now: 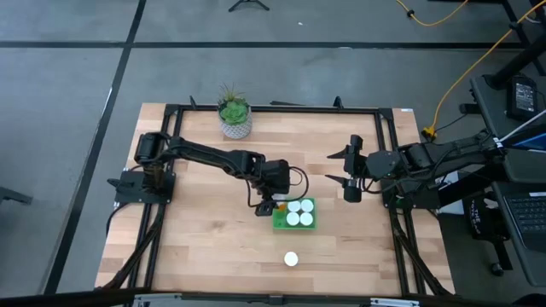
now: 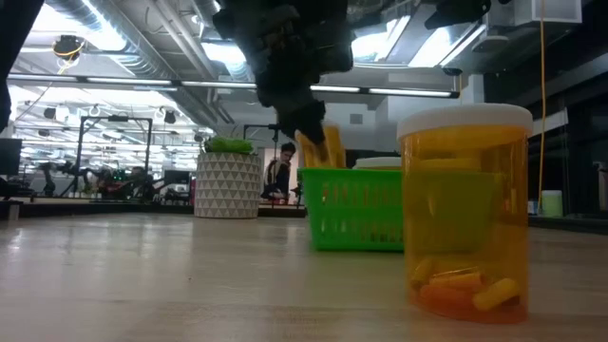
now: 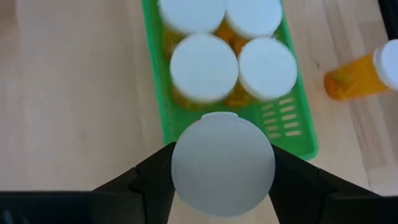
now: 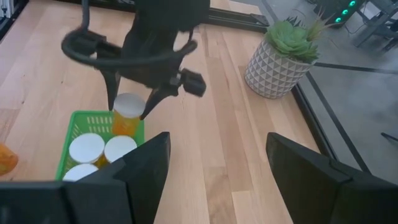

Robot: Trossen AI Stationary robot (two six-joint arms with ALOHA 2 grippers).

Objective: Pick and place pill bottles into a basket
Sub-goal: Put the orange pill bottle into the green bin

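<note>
The green basket (image 1: 294,223) sits at mid-table and holds several upright white-capped orange pill bottles (image 3: 204,65). My left gripper (image 1: 271,201) is shut on another pill bottle (image 4: 127,115) over the basket's left end (image 3: 163,118). One more bottle (image 1: 291,258) stands on its base on the wood nearer the front edge, and it is large in the low view (image 2: 465,218). My right gripper (image 1: 351,184) hangs open and empty to the right of the basket, its fingers (image 4: 140,168) wide apart. My left gripper pinches the bottle's upper end, at its white cap (image 3: 181,163), between its two fingers (image 3: 152,177). The fingers come from above, pointing down. The bottle hangs below them, a little tilted (image 2: 318,147), with its lower end at the rim of the basket's left end.
A white patterned pot with a green plant (image 1: 235,115) stands at the far edge. A black frame (image 1: 388,153) runs around the tabletop. Bare wood lies left of and in front of the basket.
</note>
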